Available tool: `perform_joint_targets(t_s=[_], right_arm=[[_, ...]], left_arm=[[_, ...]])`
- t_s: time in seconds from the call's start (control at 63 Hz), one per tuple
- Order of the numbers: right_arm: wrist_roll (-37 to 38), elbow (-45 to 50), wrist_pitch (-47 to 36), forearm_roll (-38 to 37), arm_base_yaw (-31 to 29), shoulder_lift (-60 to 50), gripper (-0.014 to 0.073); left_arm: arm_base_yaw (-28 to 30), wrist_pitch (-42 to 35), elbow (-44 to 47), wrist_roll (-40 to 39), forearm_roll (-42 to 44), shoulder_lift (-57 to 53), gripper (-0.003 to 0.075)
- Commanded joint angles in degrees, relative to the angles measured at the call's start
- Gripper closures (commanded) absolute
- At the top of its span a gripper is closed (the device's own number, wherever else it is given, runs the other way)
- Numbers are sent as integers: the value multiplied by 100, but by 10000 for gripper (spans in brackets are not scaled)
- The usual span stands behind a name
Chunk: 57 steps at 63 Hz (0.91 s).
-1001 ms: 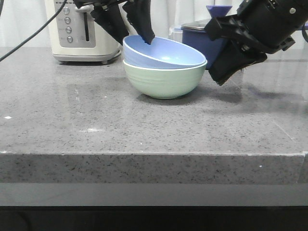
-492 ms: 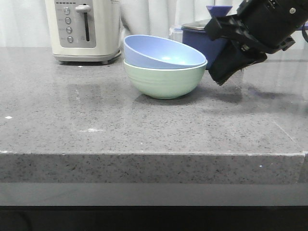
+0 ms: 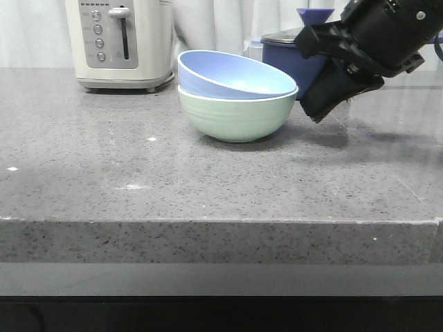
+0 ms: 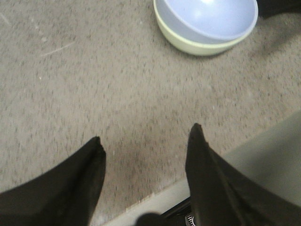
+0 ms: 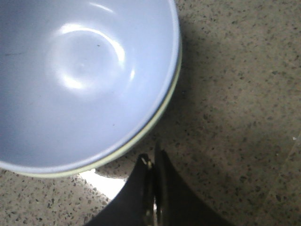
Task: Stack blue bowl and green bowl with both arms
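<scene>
Surface (image 3: 208, 187): grey speckled stone slab with a thick front edge, filling the front view from side to side. Largest thing over it is the right arm (image 3: 387, 31), bulky and black, entering at about 2 o'clock of the front view and slanting down toward the bowls. Right pincer (image 3: 320, 111) hangs above the slab just beside the green bowl's 3 o'clock side, apart from it, fingers pressed flat together with nothing between them; in the right wrist view the same pincer (image 5: 153, 162) shows as one closed wedge beside the bowl rims. Toaster (image 3: 119, 43), cream with a silver panel, stands at 11 o'clock of the bowls, well apart. Dark navy pot (image 3: 294, 59) sits just behind the bowls at 1 o'clock, partly hidden by the arm. Green bowl (image 3: 237, 114) rests upright on the slab near the middle of the front view. Blue bowl (image 3: 232, 75) is nested inside it, tilted, its 9 o'clock rim riding high and its 3 o'clock rim down at the green rim. Left pincer (image 4: 145, 143), seen only in the left wrist view, is spread wide and empty, well apart from the stacked bowls, over bare slab near its edge
</scene>
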Motion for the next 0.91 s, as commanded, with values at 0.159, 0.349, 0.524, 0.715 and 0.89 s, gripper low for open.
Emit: perform_joint_targets(t_s=[0.159,0.349,0.524,0.715,0.89], right_arm=[[-62,-142,227,-43,0,-281,656],[1146,-142,714,-1223,0,-890,648],[2650,-137,1339,-3023,0,-1804,648],[3347,-35,1934,-3578,0,-2872,648],[3347,390,1895,-3366,0,-3941,648]], left_arm=[[-26,-294,753,-357,162,-1298,334],[-26,-264,1034,-587,163,-1911,334],[-26,-275,1072,-587,163,-2091,334],[-26,-341,1072,-587,206,-2090,334],[-26,-666,1072,-587,320,-2090,334]])
